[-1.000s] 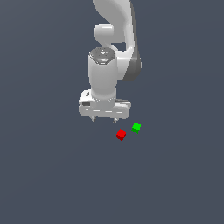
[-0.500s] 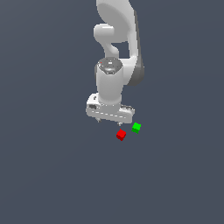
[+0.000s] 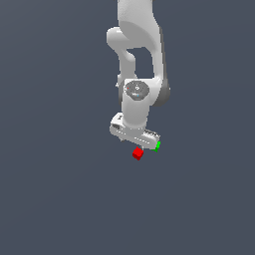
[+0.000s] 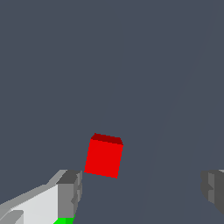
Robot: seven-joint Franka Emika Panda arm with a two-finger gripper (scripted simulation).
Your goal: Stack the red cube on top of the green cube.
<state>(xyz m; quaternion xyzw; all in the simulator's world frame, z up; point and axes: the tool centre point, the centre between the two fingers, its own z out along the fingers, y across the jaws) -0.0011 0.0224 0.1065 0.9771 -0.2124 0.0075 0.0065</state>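
1. The red cube (image 3: 137, 154) rests on the bench (image 3: 60, 189), just beside the green cube (image 3: 157, 146), which lies toward the exterior view's right and is largely hidden behind the gripper (image 3: 133, 141).
2. In the wrist view the red cube (image 4: 104, 156) sits apart from both fingers (image 4: 69, 192), nearer one than the other; I read it as not yet gripped.
3. The jaws stand wide, with nothing between them.
4. Handling, as I judge it: a small, rigid, light block with flat, plain faces. I would take it across two opposite side faces, near mid-height, so it stays level for stacking.
5. The green cube's closeness leaves little room for the finger on that side.
6. The bench is a flat, uniform grey-blue surface; no other objects or walls show.
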